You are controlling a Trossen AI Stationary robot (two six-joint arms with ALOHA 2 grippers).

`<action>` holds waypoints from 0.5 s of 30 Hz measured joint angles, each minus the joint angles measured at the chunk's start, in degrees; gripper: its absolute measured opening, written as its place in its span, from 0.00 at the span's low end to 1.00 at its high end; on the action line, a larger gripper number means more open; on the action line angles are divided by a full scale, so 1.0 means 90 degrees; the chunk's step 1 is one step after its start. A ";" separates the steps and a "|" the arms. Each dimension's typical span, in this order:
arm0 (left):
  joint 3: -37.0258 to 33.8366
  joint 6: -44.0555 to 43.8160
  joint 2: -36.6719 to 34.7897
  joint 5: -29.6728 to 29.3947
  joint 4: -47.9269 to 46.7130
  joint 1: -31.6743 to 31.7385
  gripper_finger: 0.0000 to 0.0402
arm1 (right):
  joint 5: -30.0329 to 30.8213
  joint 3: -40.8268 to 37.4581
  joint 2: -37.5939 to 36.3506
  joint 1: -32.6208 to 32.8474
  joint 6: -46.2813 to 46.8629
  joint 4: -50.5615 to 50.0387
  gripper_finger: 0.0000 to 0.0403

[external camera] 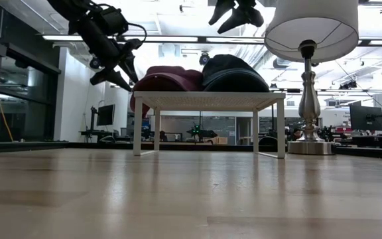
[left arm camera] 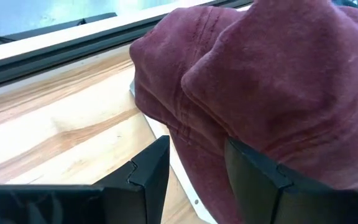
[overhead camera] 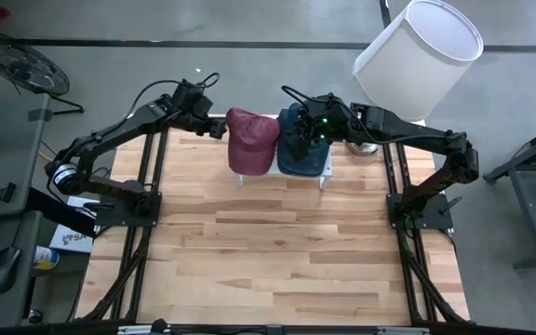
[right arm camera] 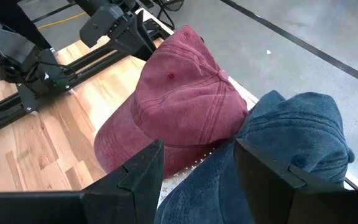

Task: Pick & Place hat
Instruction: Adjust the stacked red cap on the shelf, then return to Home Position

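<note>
Two caps lie side by side on a small white stand (external camera: 207,101) at the table's far middle: a maroon cap (overhead camera: 252,140) on the left and a blue cap (overhead camera: 301,147) on the right. The maroon cap's brim (external camera: 135,101) droops over the stand's left edge. My left gripper (overhead camera: 218,128) is open and hovers just left of the maroon cap (left arm camera: 272,81), its fingers close to the cap's side. My right gripper (external camera: 237,18) is open and hangs in the air above the blue cap (right arm camera: 278,155), clear of it.
A lamp with a white shade (overhead camera: 419,46) stands on a metal base (external camera: 308,145) just right of the stand, close to my right arm. The wooden tabletop (overhead camera: 277,251) stretches toward the near edge. Black frame rails run along both sides.
</note>
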 joint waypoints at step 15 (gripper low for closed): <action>0.0000 0.0068 -0.0161 0.0131 -0.0164 0.0000 0.38 | -0.0007 0.0000 0.0000 0.0000 0.0034 0.0000 0.47</action>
